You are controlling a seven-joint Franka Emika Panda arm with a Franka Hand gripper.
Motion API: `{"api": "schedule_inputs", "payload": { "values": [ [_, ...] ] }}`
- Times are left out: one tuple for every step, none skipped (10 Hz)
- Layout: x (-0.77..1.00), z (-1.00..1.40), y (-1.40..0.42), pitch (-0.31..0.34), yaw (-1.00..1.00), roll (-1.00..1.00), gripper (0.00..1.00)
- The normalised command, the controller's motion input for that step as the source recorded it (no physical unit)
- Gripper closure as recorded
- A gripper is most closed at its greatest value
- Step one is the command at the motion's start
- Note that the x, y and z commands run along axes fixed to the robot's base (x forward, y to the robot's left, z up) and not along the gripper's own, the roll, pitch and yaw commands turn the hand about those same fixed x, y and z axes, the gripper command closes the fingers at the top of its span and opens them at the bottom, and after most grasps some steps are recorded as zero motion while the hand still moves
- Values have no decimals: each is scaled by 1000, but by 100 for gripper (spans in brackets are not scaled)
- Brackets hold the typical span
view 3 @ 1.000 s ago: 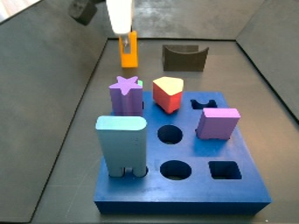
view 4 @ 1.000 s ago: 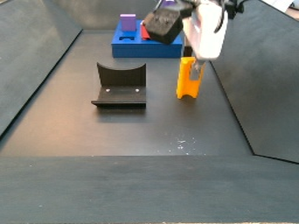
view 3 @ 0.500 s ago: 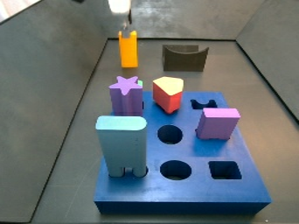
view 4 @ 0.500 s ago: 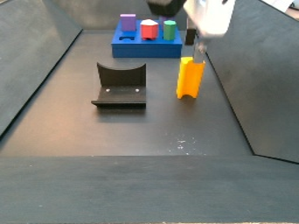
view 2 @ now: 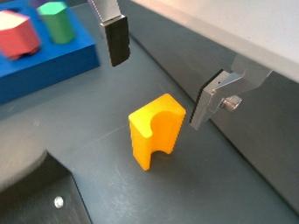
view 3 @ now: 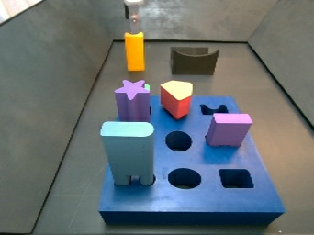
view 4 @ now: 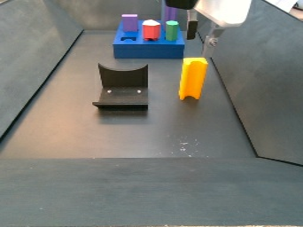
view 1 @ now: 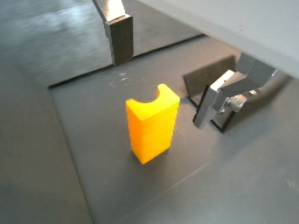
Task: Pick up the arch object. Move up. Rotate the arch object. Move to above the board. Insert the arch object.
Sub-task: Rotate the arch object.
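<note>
On the dark floor, the open hand (view 2: 163, 70) hangs above the arch object (view 2: 156, 131), empty.

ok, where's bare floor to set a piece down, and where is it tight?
Widest bare floor: in front of the fixture and the arch object, towards the camera. A smaller strip lies between fixture and board. Tight: the board top, crowded with upright blocks, and the spot around the arch object, with the open hand above it, fingers apart.

No readable text, labels, brands, numbers or signs on anything in view.
</note>
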Motion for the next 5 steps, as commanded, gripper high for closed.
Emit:
{"api": "schedule_inputs", "payload": {
  "values": [
    [36,-46,-6,-7,1000,1,0],
    [37,-43,-6,-8,1000,1,0],
    [38,-39,-6,-9,1000,1,0],
    [39,-37,-6,-10,1000,1,0],
    [40,-35,-5,-10,1000,1,0]
  ]
}}
